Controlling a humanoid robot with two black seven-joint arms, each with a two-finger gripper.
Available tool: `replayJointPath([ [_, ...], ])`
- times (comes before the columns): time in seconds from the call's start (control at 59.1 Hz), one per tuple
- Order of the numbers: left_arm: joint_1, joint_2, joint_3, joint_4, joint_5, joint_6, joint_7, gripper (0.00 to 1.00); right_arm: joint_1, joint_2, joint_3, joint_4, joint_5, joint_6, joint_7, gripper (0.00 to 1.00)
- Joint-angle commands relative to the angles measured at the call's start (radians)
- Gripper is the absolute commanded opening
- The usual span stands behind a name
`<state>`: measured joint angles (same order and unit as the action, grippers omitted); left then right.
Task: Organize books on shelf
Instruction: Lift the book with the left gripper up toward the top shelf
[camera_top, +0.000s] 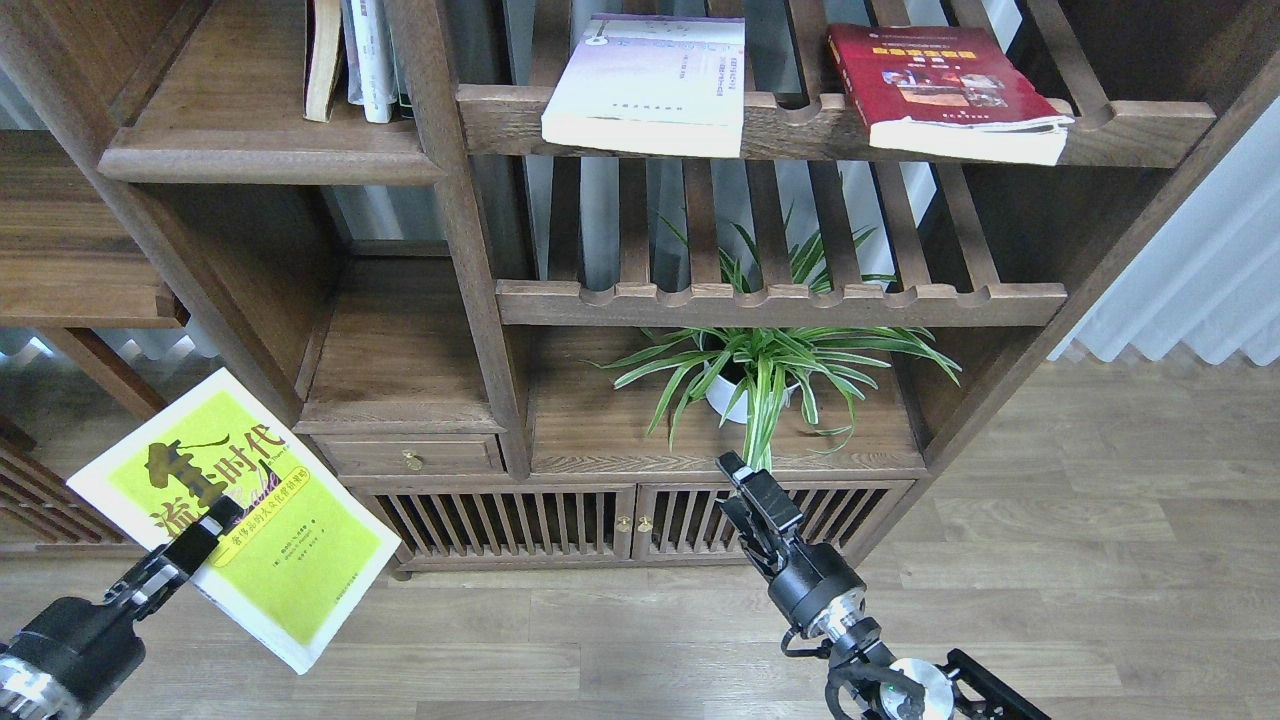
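1. Left claw (212, 522): low left, closed on the yellow book (240, 515), gripping it at its left edge, one finger lying over the cover.
2. Yellow book: in the air, cover facing up toward the camera, tilted, over the floor (1100, 520) in front of the bookcase's lower left. Not touching any shelf.
3. Right claw (752, 495): low centre, in front of the slatted cabinet doors (640, 520), pointing up and left. Holds nothing. It's dark and the parts overlap, so can't tell how far open the fingers are.
4. Lavender book (650, 85): lying flat on the top slatted rack (800, 125), left part, front edge overhanging the scalloped rail.
5. Red book (940, 90): flat on the same rack, right part, well apart from the lavender one, front edge also overhanging the rail, pages slightly fanned at the right corner.
6. Shelf (250, 150): solid brown board, top left, thick rounded lip. A few upright books (355, 60) stand at its right end against the post. Rest of the board is bare wood.
7. Plant (765, 365): white pot, long green leaves, on the lower solid board under the second slatted rack, just above the right claw in this view.
8. Small drawer (410, 455) with a brass knob sits below the left mid compartment, right of the yellow book.
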<state>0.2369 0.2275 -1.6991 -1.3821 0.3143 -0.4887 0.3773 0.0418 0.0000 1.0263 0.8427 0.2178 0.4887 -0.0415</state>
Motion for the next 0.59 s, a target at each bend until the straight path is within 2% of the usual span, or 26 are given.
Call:
replayJointPath([
  [0.0,-0.044,0.003,-0.011,-0.002,-0.001,0.0,0.005,0.05,0.001,0.0,0.0,0.0,0.0,0.0,0.0,0.98],
  [0.203,-0.093,0.032,-0.011,-0.002,0.008,0.0,0.038,0.05,0.0,0.0,0.006,-0.001,0.0,0.0,0.002,0.98],
  [0.575,-0.152,0.099,-0.013,0.0,0.063,0.0,0.068,0.05,-0.007,0.0,0.023,0.0,0.0,0.0,0.0,0.98],
])
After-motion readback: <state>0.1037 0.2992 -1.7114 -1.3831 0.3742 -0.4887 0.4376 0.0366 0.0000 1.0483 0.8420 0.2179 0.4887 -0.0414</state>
